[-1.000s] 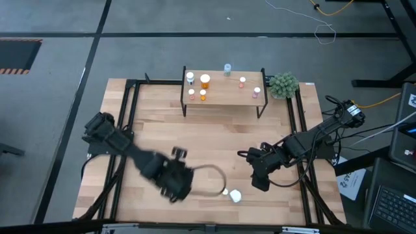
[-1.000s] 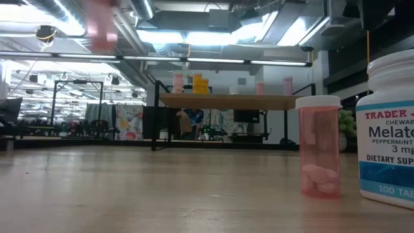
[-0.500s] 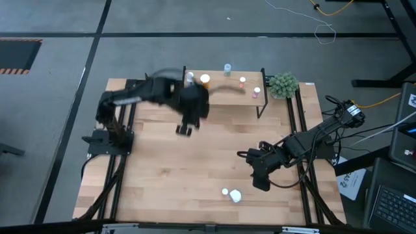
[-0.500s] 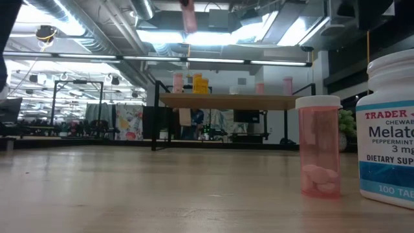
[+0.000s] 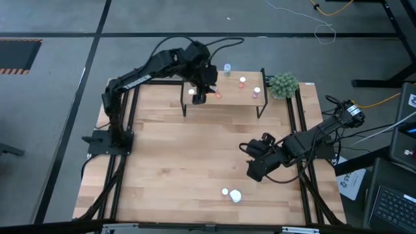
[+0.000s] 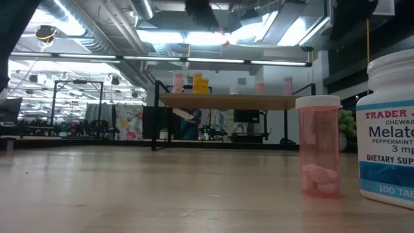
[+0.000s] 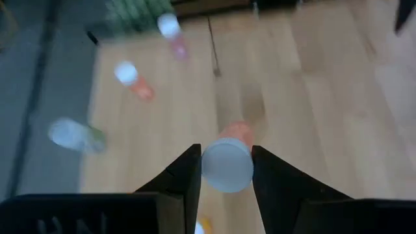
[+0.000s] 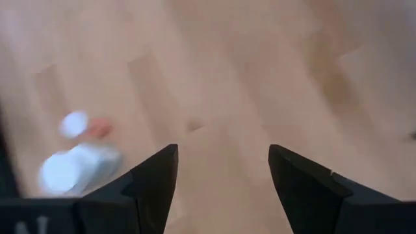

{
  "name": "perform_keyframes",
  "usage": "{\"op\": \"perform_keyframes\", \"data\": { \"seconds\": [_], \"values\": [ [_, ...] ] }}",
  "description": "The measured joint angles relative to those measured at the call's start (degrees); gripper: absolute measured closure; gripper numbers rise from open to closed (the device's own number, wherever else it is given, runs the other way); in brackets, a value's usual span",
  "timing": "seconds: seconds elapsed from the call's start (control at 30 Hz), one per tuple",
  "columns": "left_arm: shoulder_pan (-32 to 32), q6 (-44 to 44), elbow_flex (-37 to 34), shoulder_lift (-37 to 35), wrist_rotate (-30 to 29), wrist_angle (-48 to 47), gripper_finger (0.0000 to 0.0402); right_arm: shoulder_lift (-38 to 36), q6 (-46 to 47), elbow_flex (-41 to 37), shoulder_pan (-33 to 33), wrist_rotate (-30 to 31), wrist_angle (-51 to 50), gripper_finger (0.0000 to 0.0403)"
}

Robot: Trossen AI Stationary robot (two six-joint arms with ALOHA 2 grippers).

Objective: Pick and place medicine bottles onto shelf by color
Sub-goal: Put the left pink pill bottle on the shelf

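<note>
My left gripper hangs over the shelf, shut on a pink bottle with a white cap. The shelf also carries a bluish bottle, two pink bottles and orange ones beside my left arm. My right gripper is open and empty over the table's right middle. A small pink bottle and a larger white bottle stand upright near the near edge. Both fill the right of the low view, the pink one left of the white one. My left gripper pinches the pink bottle at its capped end between its two fingers. The cap faces back toward the wrist and the pink body points away past the fingertips. The bottle is lifted clear above the shelf board.
A small green plant stands at the shelf's right end. Black rails run along the table's left and right sides. Bare wood lies between the shelf and the two bottles near the near edge.
My left gripper has swung from the table's near middle up and toward the far edge, carrying the pink bottle, and is now over the shelf. My right gripper has shifted slightly toward the table's far edge.
</note>
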Motion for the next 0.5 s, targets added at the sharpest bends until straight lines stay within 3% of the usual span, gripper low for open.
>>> {"op": "perform_keyframes", "data": {
  "seconds": [0.17, 0.5],
  "values": [
    [0.8, -0.2, 0.1, 4.3, -0.1, 2.0, 0.0292, 0.0, 4.0, 0.0, -1.5, 5.5, -5.0, 0.0160],
    [0.7, -3.9, 0.1, 10.3, -1.0, 4.3, 0.0292, 1.4, 22.3, 0.0, -0.2, 3.2, -19.7, 0.0160]
  ]
}}
